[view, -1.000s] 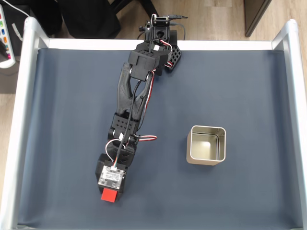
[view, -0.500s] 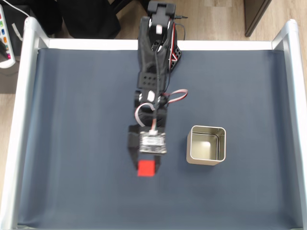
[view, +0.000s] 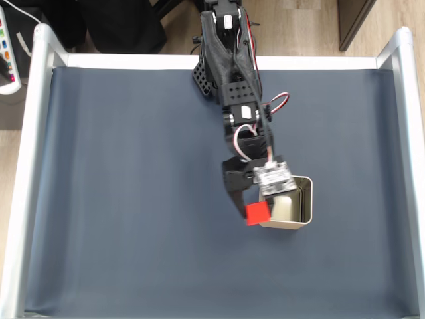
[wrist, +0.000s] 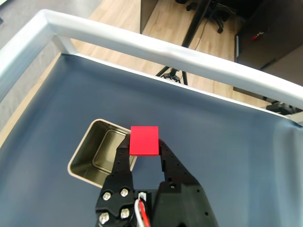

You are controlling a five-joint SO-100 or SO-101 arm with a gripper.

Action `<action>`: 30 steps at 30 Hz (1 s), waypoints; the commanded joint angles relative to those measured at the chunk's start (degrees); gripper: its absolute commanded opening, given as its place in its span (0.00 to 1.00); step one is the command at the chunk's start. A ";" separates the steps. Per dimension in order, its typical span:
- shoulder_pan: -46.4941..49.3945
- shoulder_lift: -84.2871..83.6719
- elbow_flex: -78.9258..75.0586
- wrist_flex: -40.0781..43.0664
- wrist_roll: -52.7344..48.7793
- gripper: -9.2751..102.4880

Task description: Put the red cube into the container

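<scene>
The red cube (view: 257, 213) (wrist: 144, 140) is held in the air between my black fingers. My gripper (view: 254, 211) (wrist: 144, 146) is shut on it. In the fixed view the cube hangs over the near left corner of the container (view: 297, 220), a square silver tin standing open on the dark mat. The wrist view shows the container (wrist: 90, 153) just left of the cube, lower down, its shiny inside empty. The arm reaches down from the top of the fixed view and covers the tin's left wall.
A dark blue-grey mat (view: 119, 199) covers the table, framed by a white metal rail (view: 33, 133) on the left, top and right. Wooden floor and dark furniture lie beyond the rail.
The arm swung from the mat's lower left to the right with the cube in its grip, and now hangs at the container's left edge. The container stayed put.
</scene>
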State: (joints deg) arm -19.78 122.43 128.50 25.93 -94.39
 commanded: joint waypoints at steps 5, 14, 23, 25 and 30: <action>-5.80 2.90 0.26 0.62 1.41 0.08; -8.88 3.52 1.93 0.70 1.58 0.08; -9.32 5.89 4.92 0.35 1.32 0.12; -9.32 6.06 5.27 0.35 1.14 0.15; -9.05 6.06 5.36 0.26 1.93 0.23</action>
State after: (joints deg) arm -28.74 126.21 134.38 26.54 -92.81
